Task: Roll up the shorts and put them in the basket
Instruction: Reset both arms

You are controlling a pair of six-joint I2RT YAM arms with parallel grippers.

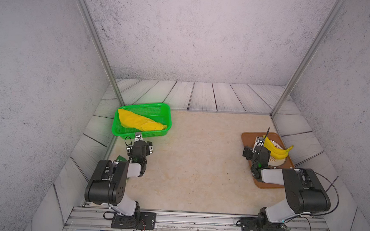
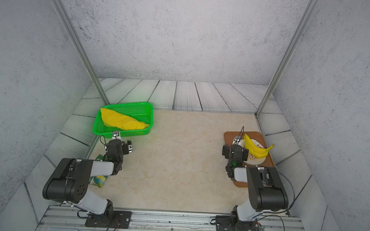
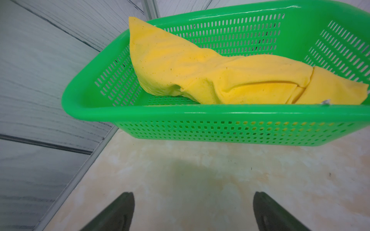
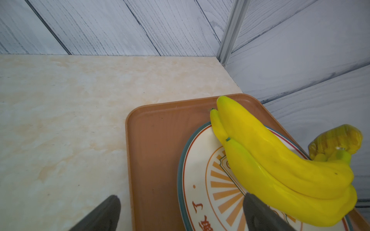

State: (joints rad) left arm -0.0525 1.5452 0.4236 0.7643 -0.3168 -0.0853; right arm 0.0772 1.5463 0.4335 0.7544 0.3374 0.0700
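Lying just beyond left tool (image 3: 193, 195): shorts (image 3: 210, 76)

Overhead stereo pair; wrist cams low, near table (image 3: 200, 176).

The shorts (image 3: 200, 70) are soft, matt yellow cloth, creased. The basket (image 3: 180, 114) holding them is glossy green perforated plastic. The tabletop (image 3: 200, 180) looks smooth, marble-patterned and faintly sheened. The tray (image 4: 160, 150) is matt brown plastic, the plate (image 4: 200, 180) shiny and glazed, the bananas (image 4: 280, 160) smooth and waxy. The frame post (image 1: 98, 46) is brushed metal.
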